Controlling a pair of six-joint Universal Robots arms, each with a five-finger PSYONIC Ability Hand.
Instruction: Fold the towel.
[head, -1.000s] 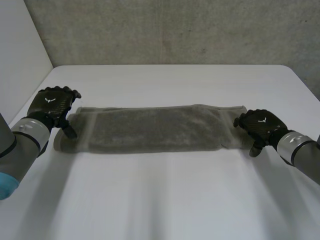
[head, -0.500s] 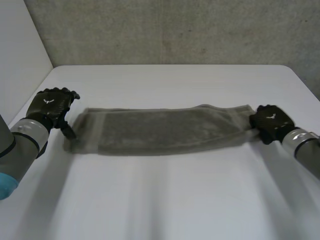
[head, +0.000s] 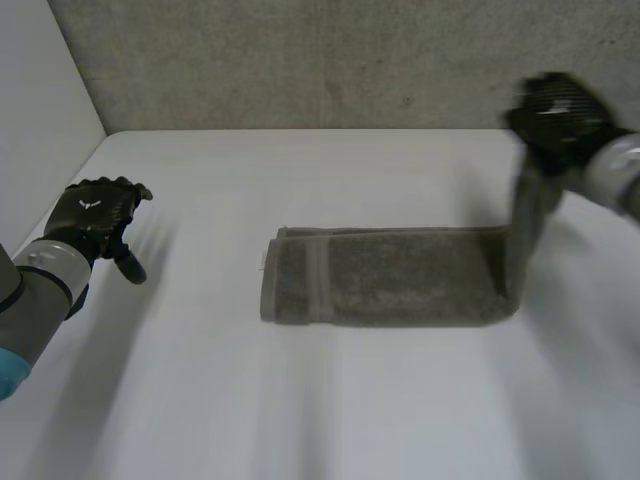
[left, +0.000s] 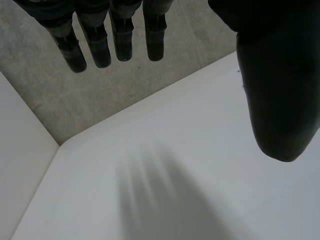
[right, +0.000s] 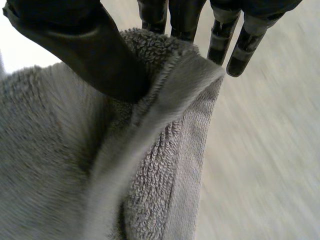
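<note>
1. head view: towel (head: 400, 275) lies on the worktop (head: 300, 400), one end held up by the right hand (head: 555, 115); left hand (head: 95, 215) hovers well apart.
2. left wrist view: fingers straight, spread.
3. right wrist view: thumb pinches towel edge against fingers.

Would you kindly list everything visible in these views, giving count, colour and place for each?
towel: one, grey, flat on the table's middle and right, its right end held up in the air.
table: one, white, under everything.
wall: one, grey, behind the table.
panel: one, white, at the table's left side.
left hand: one, black, over the table's left part, apart from the towel, fingers straight.
right hand: one, black, high at the far right, thumb and fingers pinching the towel's end.
arms: two, grey, left and right.
</note>
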